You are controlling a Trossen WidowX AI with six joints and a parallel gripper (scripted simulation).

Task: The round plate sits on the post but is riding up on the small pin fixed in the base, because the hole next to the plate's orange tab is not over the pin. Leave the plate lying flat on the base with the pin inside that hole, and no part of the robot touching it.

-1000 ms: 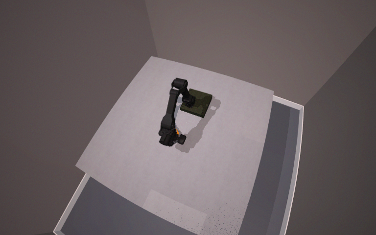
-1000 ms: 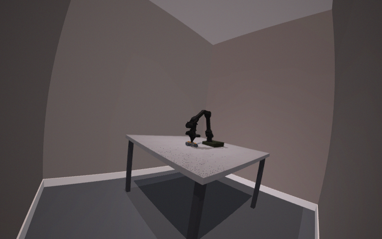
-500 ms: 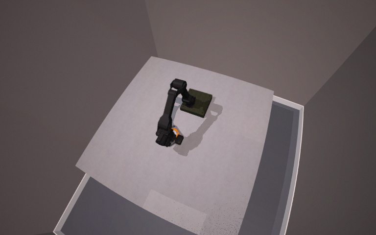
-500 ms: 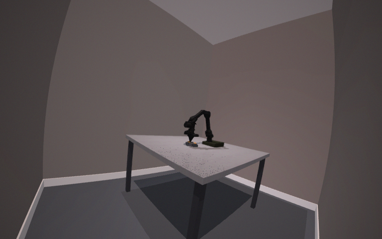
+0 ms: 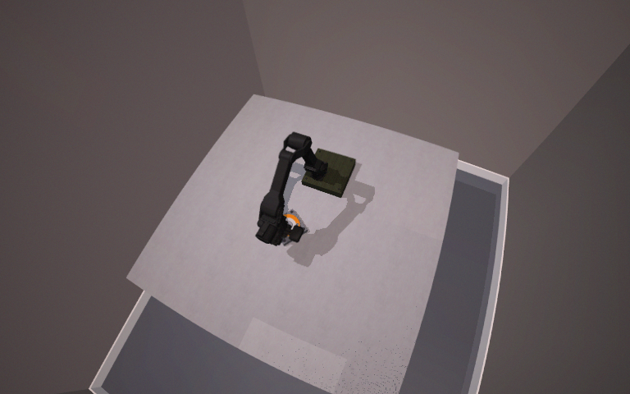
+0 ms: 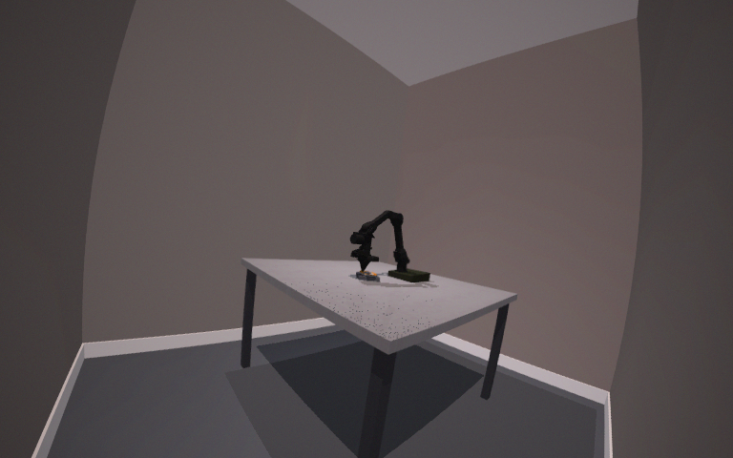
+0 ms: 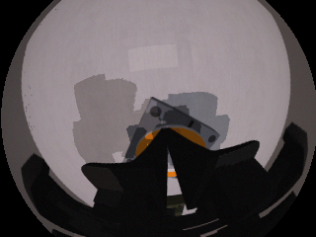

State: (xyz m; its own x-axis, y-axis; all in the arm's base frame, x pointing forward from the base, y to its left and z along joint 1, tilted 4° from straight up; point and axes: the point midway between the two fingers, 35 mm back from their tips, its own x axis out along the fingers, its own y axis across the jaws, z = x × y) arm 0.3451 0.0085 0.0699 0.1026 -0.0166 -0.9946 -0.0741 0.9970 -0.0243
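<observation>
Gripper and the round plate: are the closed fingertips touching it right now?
Cannot tell. In the wrist view the shut gripper overlaps the plate, hiding any contact or gap; the exterior view is too small to settle it.

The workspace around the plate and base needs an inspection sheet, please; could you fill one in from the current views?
Surface: grey table, speckled near its front edge.
Job's things: round plate with orange rim on the grey base; pin and hole hidden behind the fingers; whether it lies flat cannot be told.
Clutter: nothing seen.
Grippers: gripper shut, holding nothing, tips down over the plate; contact cannot be told.
Cables: nothing seen.
Surroundings: dark green mount under the arm; brownish walls, dark floor with pale skirting.
</observation>
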